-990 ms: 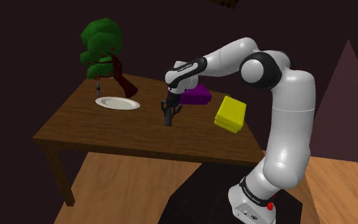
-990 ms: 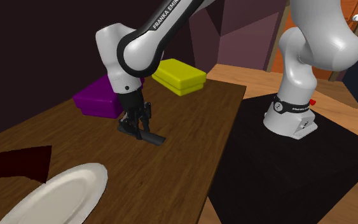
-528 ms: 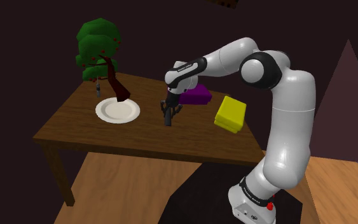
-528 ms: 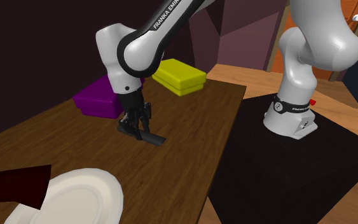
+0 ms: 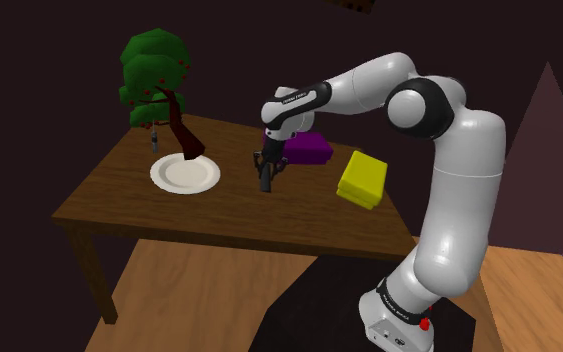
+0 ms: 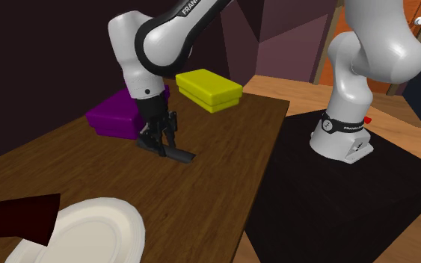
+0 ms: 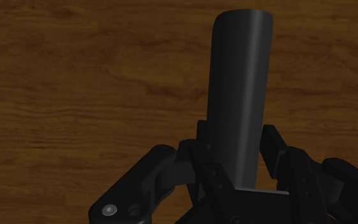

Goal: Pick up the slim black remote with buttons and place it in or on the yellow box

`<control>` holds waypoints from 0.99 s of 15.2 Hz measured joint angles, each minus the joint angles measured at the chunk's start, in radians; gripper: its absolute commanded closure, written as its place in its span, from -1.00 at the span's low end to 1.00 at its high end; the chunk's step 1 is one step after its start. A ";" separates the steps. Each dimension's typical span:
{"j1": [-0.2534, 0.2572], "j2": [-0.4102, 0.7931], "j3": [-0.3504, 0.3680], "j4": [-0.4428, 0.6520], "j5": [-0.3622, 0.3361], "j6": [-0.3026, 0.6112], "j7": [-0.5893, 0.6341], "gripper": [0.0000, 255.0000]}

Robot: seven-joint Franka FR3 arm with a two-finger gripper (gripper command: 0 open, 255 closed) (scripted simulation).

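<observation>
Gripper [image 5: 266, 172] is clamped on the slim black remote [image 5: 265, 181], wrist pointing down over the middle of the brown wooden desk [image 5: 169, 210]. In the wrist view both fingers [image 7: 274, 143] press the remote's [image 7: 238, 89] sides near one end, and the rest of its smooth dark body sticks out past the gripper [image 7: 238, 147] over the wood grain of the desk [image 7: 75, 95]; no buttons visible on the face shown. In the second exterior view the remote [image 6: 177, 154] slopes down from the gripper [image 6: 158, 139] toward that view's right, its free end very low over the desk [image 6: 223, 172]; can't tell whether that tip touches the wood. The flat yellow box [image 5: 362, 179] lies on the desk near the edge at the shoulder view's right, apart from the gripper, nothing on it. In the second exterior view the yellow box [image 6: 209, 88] lies at the far end of the desk, with the purple box [image 6: 115, 116] beside it to the left. The purple box [image 5: 307, 149] is just behind the gripper in the shoulder view. A round white plate [image 5: 184, 173] lies to the shoulder view's left of the gripper, with a small green-leaved tree [image 5: 154, 75] on a leaning dark red trunk at its far rim. The plate [image 6: 89, 231] is at the second exterior view's bottom left. The arm's base is on the black stand [image 6: 336, 202].
</observation>
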 measured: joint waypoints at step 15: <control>0.003 -0.106 -0.010 0.055 -0.027 -0.158 0.035 1.00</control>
